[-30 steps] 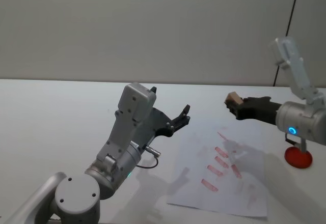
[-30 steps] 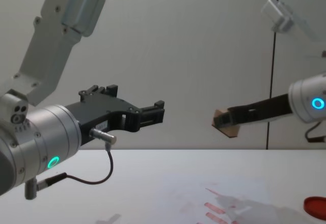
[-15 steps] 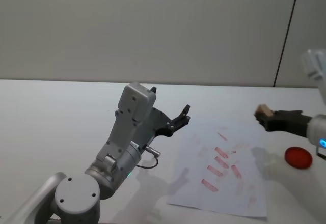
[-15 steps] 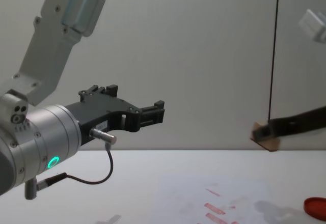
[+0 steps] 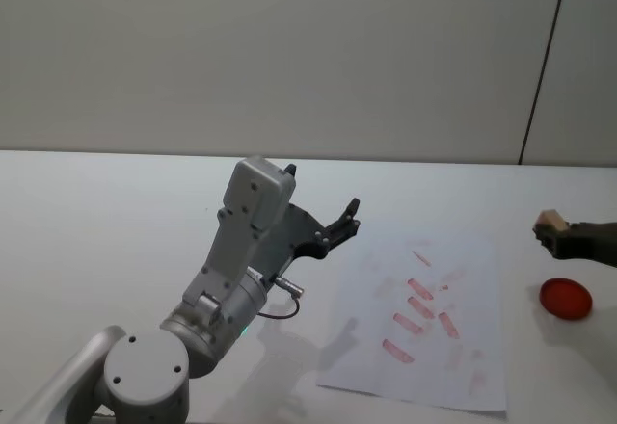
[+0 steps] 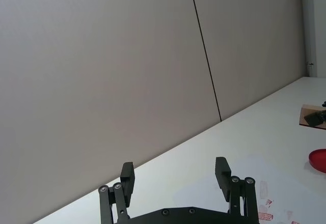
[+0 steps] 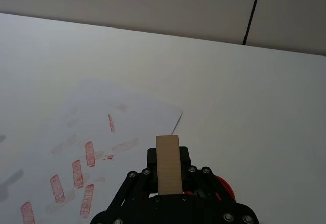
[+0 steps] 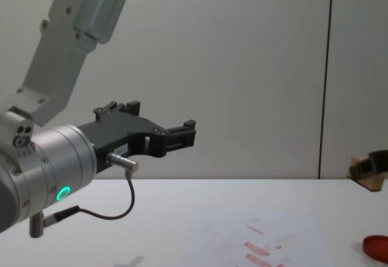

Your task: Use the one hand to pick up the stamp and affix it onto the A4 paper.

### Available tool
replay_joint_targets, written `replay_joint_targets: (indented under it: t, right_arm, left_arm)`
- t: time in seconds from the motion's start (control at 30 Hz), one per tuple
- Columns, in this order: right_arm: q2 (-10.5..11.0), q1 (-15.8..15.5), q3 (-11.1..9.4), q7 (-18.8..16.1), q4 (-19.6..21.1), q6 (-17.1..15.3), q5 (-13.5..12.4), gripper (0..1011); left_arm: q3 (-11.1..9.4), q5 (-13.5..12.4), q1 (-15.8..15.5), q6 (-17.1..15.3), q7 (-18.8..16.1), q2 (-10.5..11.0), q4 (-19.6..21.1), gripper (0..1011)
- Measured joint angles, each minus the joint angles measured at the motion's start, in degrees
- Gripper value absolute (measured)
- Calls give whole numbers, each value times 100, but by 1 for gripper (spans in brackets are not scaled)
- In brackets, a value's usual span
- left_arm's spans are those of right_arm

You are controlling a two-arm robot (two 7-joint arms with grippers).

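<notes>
The right black two-fingered tool (image 5: 564,239) pinches the small pale tan wooden block stamp (image 5: 550,220). It hangs in the air above the flat round red ink pad (image 5: 565,299), just off the right edge of the thin white A4 paper (image 5: 424,361) with red marks on the white surface (image 5: 106,222). The left black tool (image 5: 344,222) is spread wide, raised near the paper's left side.

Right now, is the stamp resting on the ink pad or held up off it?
Held up. The right gripper clamps the stamp in the air above the ink pad, beside the A4 paper.
</notes>
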State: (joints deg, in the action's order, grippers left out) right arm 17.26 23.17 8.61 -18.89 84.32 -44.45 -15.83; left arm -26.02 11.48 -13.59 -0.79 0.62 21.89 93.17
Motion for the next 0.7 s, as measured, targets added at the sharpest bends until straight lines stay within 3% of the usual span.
replay_joint_targets:
  t: [0.7]
  right_arm:
    - [124,8,-65,65,-425,-205,155,219]
  left_arm:
    - [0,0,0,0,0,0,0,1002]
